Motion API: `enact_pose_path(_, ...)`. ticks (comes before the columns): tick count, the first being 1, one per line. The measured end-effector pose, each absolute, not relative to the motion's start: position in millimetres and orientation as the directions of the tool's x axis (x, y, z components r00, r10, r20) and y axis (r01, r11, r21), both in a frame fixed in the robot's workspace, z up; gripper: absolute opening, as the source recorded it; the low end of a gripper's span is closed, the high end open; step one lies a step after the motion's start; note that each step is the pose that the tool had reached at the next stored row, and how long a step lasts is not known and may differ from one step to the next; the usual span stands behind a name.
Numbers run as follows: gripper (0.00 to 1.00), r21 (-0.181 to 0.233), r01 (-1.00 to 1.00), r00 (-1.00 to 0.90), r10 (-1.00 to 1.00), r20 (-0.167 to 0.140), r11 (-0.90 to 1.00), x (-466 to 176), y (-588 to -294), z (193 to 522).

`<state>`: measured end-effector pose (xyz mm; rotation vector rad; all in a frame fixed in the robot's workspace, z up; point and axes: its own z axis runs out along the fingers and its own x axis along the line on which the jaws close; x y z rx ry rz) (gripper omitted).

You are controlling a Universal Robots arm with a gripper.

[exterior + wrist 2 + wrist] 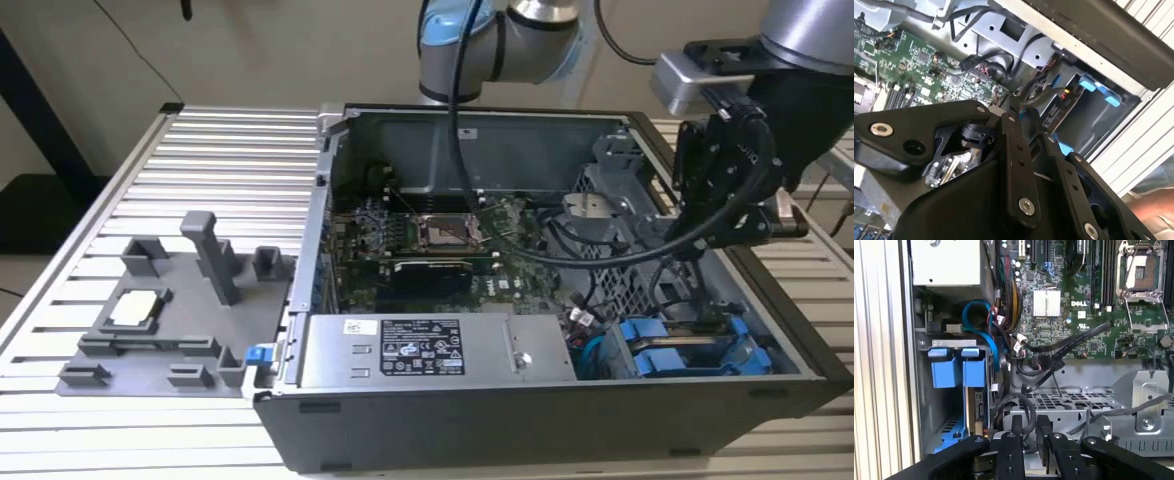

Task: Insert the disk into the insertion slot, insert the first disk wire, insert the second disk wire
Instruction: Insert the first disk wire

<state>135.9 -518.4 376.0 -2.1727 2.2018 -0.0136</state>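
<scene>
Two bright blue carrier frames (946, 371) (974, 371) stand side by side in the grey drive bay, the insertion slot (924, 390), at the case's front corner on the exterior view's right (694, 352). I cannot tell which of the two holds the disk. Black disk wires (1041, 362) with small connectors lie loose beside the bay, at the edge of the green board. My gripper (1029, 422) (1026, 125) hangs above the perforated cage, apart from the wires and the carriers. Its fingers (1016, 427) stand a narrow gap apart with nothing seen between them. It also appears over the case's side (727, 225).
The open PC case (334, 300) lies on a slatted aluminium table. A silver power supply (414, 350) fills its near side, next to a blue flat cable (979, 325). The perforated metal cage (1069, 402) sits under the gripper. A grey fixture plate (160, 310) lies on the exterior view's left.
</scene>
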Motion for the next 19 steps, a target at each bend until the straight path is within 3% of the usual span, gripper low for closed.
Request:
enact_pose_path(13, 0.27, -0.057, -0.998, -0.001, -1.000, -0.031, 0.003, 106, -516, 373)
enact_pose_path(17, 0.27, -0.057, -0.998, 0.002, -0.995, -0.099, 0.004, 106, -518, 373)
enact_pose_path(19, 0.27, -0.057, -0.998, 0.003, -0.993, -0.115, 0.003, 106, -520, 373)
